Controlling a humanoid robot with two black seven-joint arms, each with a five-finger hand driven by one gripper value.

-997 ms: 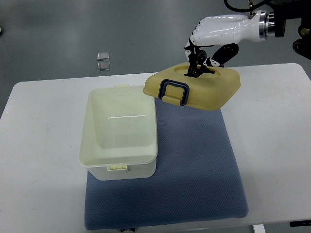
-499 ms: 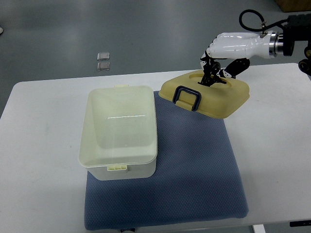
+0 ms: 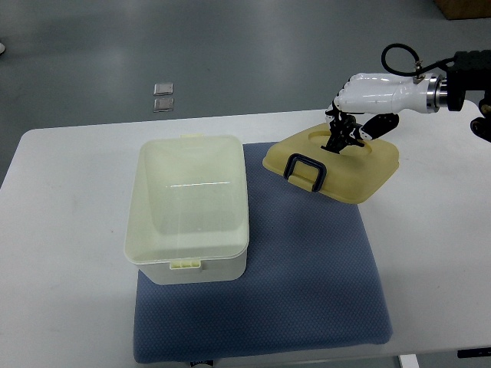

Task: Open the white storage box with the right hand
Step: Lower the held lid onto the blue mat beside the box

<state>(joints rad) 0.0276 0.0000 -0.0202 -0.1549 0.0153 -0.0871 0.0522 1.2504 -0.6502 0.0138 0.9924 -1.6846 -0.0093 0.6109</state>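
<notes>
Though lidless, white storage box (image 3: pixel 192 207) upright, empty.

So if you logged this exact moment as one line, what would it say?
right robot hand: gripping lid | lid: off box, over mat's far right corner | storage box: open, empty | left arm: out of view

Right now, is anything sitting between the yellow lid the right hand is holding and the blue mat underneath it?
Nothing visible. The right hand grips the yellow plastic lid over the blue mat's far right corner; the open white storage box stands apart, to its left.
</notes>
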